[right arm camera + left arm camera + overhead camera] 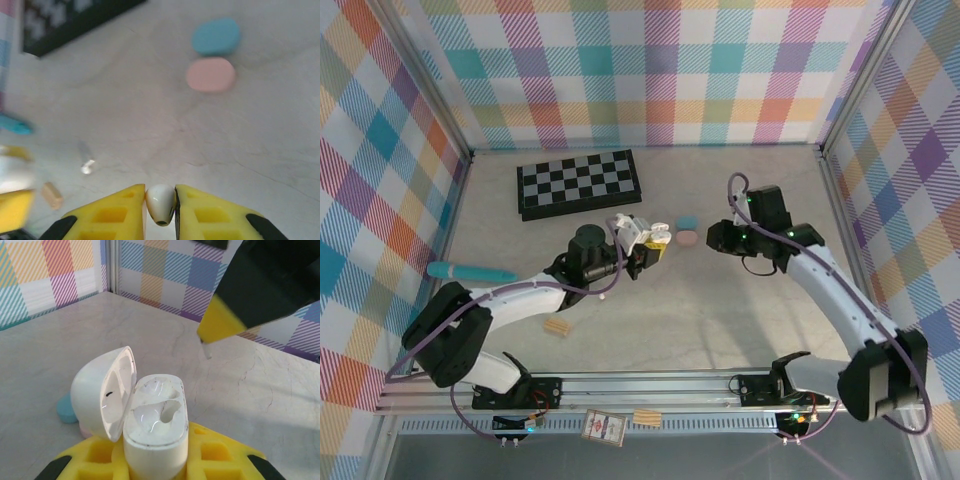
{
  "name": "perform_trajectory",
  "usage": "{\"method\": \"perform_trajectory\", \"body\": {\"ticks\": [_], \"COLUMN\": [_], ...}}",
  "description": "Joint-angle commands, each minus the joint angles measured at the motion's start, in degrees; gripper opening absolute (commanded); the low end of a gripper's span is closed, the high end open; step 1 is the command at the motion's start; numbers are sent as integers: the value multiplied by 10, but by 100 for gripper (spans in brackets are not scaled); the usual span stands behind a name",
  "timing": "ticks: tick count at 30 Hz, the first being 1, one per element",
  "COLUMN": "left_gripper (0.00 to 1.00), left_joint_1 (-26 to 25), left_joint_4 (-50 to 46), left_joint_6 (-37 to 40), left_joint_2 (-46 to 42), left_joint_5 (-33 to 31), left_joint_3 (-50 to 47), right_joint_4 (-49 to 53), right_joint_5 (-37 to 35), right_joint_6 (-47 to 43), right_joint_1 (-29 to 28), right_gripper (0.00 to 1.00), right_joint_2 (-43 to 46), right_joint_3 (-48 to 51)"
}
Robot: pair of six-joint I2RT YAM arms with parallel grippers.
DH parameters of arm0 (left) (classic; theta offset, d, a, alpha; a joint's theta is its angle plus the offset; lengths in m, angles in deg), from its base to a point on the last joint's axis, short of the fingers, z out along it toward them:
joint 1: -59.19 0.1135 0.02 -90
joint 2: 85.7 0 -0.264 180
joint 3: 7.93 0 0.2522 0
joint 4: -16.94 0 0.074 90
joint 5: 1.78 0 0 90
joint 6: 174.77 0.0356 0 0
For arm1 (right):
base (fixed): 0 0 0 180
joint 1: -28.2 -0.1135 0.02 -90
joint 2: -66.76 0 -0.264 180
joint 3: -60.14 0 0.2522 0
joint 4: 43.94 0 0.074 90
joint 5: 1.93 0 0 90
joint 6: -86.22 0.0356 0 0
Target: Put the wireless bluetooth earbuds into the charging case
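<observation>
Standing by the rig: the board (pixel 578 183) is sitting at the back left of the table (pixel 720 320). Two shut cases are lying mid-table, the back case (pixel 687 221) just behind the front case (pixel 687 239). The left gripper (pixel 645 245) is hanging just left of them with the open case (pixel 155 435) in it. The right gripper (pixel 712 237) is hanging just right of them, pinching an earbud (pixel 161 202). A block (pixel 557 327) is lying nearer the bases, and a stick (pixel 470 271) is lying out left.
</observation>
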State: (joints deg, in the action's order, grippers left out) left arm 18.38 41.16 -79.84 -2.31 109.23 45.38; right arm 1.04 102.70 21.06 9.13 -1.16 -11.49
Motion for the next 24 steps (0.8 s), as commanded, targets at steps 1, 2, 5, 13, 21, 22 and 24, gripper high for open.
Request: {"method": "perform_trajectory", "body": {"ticks": [1,2,5,13,21,22,24], "left_gripper": [12,12,12,13,13,13,13], "left_joint_1": [-11,-13,-20,-38,-46,-46,-46], "left_joint_4": [48,50,40,37,55,57,56], "left_joint_6": [-12,-12,-4,2,-12,-14,-19], "left_joint_2": [18,22,30,36,42,42,42], "left_joint_5": [-1,1,5,14,17,18,16], "left_joint_3": [25,29,43,58,65,66,67], "right_joint_4": [-77,-85,-102,-142,-163,-162,-164], "right_joint_5": [64,74,91,121,120,119,122], "right_joint_6": [16,17,21,26,22,22,22], "right_joint_1": [2,2,-3,-24,-44,-45,-47], "right_gripper": [22,22,22,23,23,23,23], "right_joint_2": [35,45,61,55,42,39,35], "right_joint_3": [12,13,14,11,12,11,13]}}
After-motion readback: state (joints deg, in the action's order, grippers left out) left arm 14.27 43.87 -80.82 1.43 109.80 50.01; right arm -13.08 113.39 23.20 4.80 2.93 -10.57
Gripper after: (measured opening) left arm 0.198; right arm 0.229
